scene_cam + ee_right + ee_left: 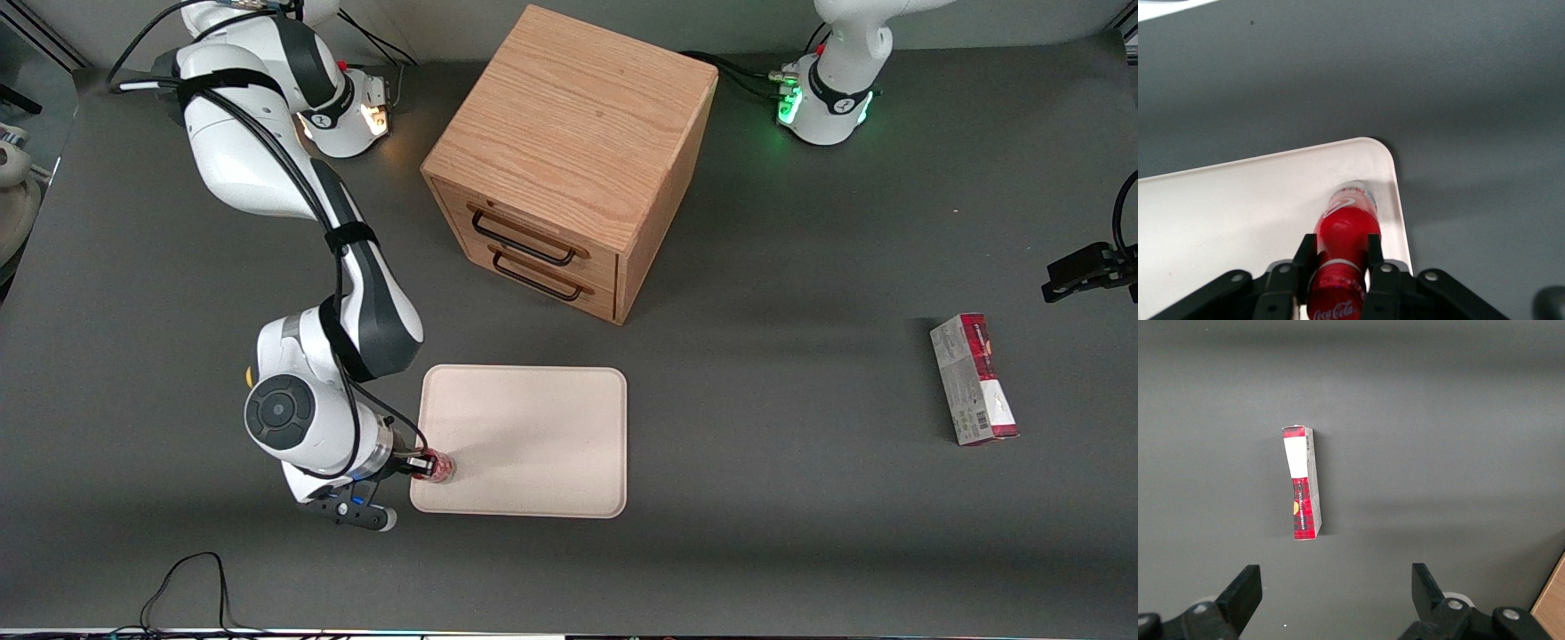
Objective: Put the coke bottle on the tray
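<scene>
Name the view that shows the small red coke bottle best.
Right wrist view: the small red coke bottle fills it, clamped between the gripper fingers over the cream tray. Front view shows a speck; left wrist view, nothing.

Wooden drawer cabinet (569, 160), red-and-grey carton (973, 379).

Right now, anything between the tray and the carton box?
No. Front view shows only bare grey table between the tray and carton box. The tool holds the coke bottle over the tray's corner.
</scene>
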{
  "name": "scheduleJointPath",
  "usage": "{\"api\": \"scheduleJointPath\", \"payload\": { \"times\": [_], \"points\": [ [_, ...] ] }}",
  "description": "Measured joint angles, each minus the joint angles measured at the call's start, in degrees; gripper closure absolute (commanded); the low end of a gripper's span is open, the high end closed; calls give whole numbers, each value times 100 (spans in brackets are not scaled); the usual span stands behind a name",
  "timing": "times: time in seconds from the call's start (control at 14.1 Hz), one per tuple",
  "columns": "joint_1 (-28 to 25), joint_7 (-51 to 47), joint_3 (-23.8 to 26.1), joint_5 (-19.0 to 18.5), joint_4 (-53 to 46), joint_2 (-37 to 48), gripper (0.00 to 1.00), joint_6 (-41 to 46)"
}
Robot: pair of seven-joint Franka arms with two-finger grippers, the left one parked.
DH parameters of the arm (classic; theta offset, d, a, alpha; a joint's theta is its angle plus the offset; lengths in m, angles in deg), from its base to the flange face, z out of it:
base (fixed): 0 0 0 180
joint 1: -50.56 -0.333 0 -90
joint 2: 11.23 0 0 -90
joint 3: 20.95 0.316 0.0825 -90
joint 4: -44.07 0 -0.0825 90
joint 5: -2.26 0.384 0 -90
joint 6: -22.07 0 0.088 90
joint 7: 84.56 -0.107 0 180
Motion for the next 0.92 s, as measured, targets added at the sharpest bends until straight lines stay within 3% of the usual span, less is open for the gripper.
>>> {"api": "scheduleJointPath", "payload": {
  "times": [0.64,0.92],
  "points": [
    [-91,-90,-10,-143,-109,3,0,35],
    [-62,67,-65,-155,169,547,0,729]
  ]
}}
